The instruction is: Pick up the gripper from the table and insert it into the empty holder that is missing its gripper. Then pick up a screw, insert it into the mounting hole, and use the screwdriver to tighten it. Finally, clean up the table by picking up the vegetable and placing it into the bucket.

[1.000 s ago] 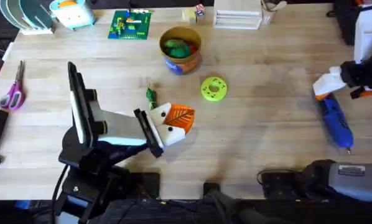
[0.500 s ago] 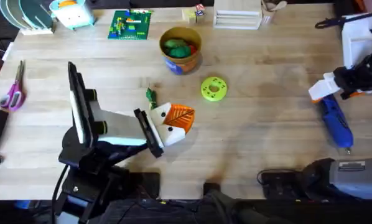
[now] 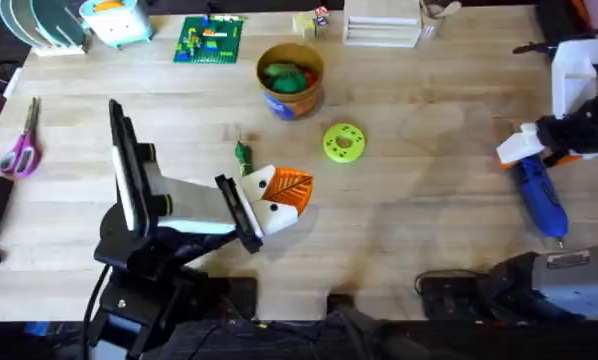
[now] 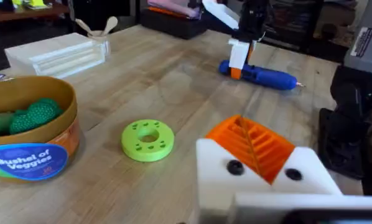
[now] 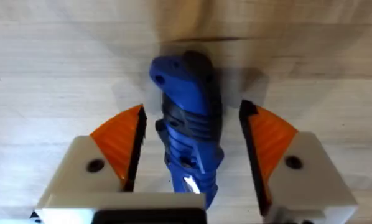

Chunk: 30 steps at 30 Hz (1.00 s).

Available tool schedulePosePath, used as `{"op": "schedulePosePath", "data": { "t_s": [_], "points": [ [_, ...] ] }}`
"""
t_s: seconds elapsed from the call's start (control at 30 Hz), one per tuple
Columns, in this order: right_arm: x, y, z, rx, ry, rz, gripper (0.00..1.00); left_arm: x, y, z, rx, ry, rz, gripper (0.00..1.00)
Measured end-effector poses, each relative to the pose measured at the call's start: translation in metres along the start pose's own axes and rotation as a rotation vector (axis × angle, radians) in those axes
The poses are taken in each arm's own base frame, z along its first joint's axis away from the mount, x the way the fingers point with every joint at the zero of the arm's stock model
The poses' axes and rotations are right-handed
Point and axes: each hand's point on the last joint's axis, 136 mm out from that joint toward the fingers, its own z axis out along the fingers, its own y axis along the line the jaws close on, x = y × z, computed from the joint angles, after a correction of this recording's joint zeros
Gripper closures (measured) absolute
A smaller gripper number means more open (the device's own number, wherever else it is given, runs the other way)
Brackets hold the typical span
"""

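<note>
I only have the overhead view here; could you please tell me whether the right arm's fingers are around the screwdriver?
Observer: Yes. In the right wrist view the right gripper straddles the screwdriver, one finger on each side.
Operator: Are they shut on it?
Observer: No, open: a gap shows between each orange pad and the blue body.
Operator: Is it off the wood?
Observer: The left wrist view shows it lying flat on the table.

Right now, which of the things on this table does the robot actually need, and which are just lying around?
Needed:
screwdriver, lying between the right claw's open fingers
vegetable
bucket

Lying about:
scissors
lime-green disc
brick plate
white boxes
</note>
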Motion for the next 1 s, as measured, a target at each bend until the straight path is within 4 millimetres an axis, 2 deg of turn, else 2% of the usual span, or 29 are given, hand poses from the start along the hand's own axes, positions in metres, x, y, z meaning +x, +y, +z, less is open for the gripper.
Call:
{"op": "schedulePosePath", "data": {
  "t_s": [0.13,0.37,0.63,0.7,0.77,0.9,1.0],
  "points": [
    [-0.008,0.0,0.002,-0.009,-0.033,0.0,0.14,0.0,0.0,0.0,0.0,0.0,0.0,0.993],
    [-0.001,0.004,0.011,-0.035,-0.003,0.003,0.14,0.0,0.0,0.0,0.0,0.0,0.0,0.993],
    [0.001,0.002,0.013,-0.022,-0.013,-0.007,0.147,0.0,0.0,0.0,0.0,0.0,0.0,0.993],
    [0.001,0.002,0.013,-0.019,-0.013,-0.011,0.219,0.0,0.0,0.0,0.0,0.0,0.0,0.993],
    [0.001,0.001,0.013,-0.014,-0.01,-0.012,0.353,0.0,0.0,0.0,0.0,0.0,0.0,0.993],
    [0.001,-0.002,0.013,-0.003,-0.009,-0.011,0.542,0.0,0.0,0.0,0.0,0.0,0.0,0.993],
    [0.0,-0.006,0.013,0.015,-0.012,-0.009,0.722,0.0,0.0,0.0,0.0,0.0,0.0,0.993]
  ]
}}
